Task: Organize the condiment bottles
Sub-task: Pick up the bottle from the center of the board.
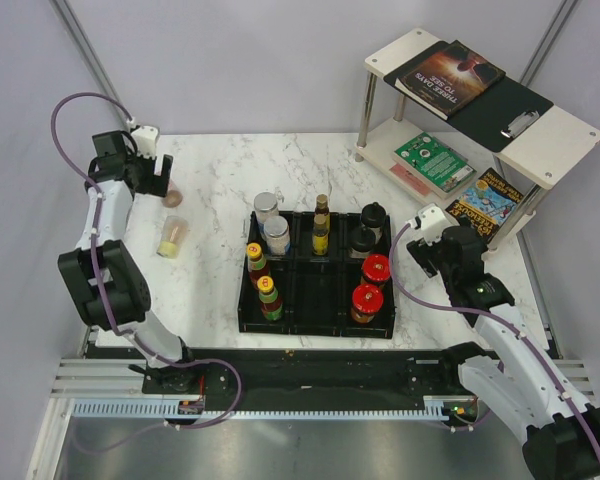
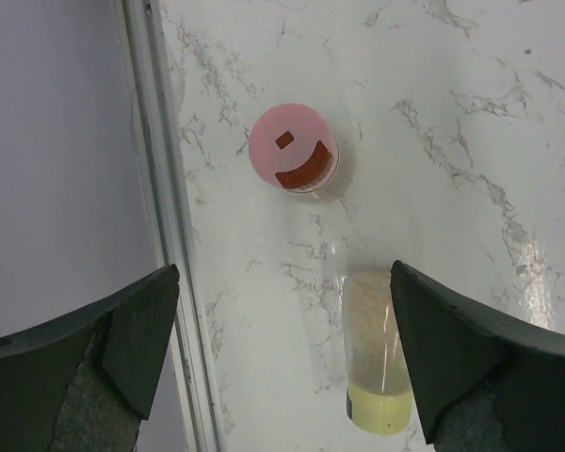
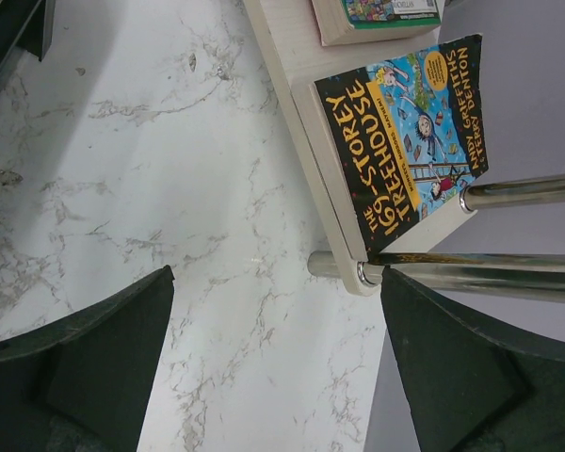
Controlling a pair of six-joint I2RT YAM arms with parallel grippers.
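Observation:
The pink-lidded shaker [image 2: 294,149] stands upright near the table's left edge. Just nearer lies a clear bottle with a yellow cap [image 2: 377,363], on its side. My left gripper [image 2: 284,271] hangs open above the bare marble between them, holding nothing; the top view shows this gripper [image 1: 160,178] beside the shaker [image 1: 172,199] and the lying bottle [image 1: 172,236]. The other condiment bottles stand in the black tray [image 1: 318,322]: silver-lidded jars [image 1: 277,235], two slim dark bottles [image 1: 321,228], black-lidded jars [image 1: 373,215], red-capped jars [image 1: 367,300], yellow-capped sauce bottles [image 1: 269,297]. My right gripper [image 3: 277,275] is open over bare table.
A low two-tier shelf [image 1: 540,140] with books stands at the back right; its chrome leg [image 3: 471,273] and a colourful book [image 3: 405,132] lie close to my right gripper [image 1: 423,238]. The table's metal edge rail [image 2: 165,235] runs just left of the shaker.

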